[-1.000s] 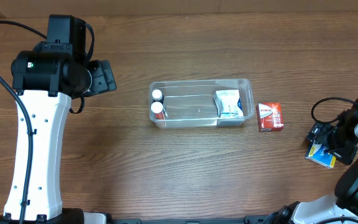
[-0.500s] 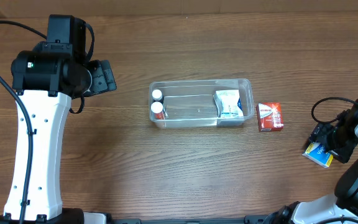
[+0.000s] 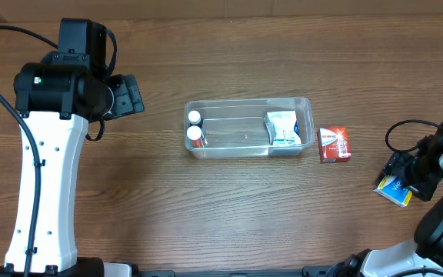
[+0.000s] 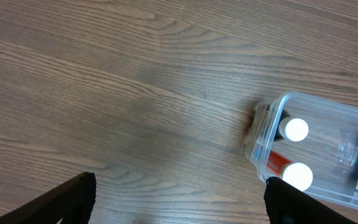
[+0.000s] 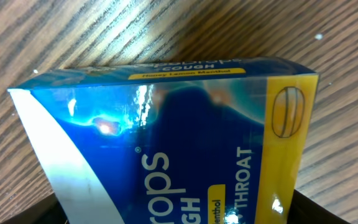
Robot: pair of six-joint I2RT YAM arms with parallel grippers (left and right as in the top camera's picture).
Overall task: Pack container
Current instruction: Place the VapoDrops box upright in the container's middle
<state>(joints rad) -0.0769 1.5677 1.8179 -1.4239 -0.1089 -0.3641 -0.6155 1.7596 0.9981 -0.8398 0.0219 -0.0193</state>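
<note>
Our left gripper [image 3: 135,94] hangs wide open and empty, nearer the container [image 3: 237,132], which sits mid-table with its long axis running 9 to 3. Our right gripper [image 3: 403,175] clamps 1 blue cough-drop box [image 3: 394,191]; the container lies at roughly its 9 o'clock.

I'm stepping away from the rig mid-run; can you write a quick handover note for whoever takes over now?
Left gripper: jaws open, empty, left of the container.
Right gripper: jaws shut on the blue cough-drop box, far right of the table.
Done: two white-capped bottles and a white-teal box are in the container.
Left: pack the blue box, then the red box lying just right of the container.
</note>
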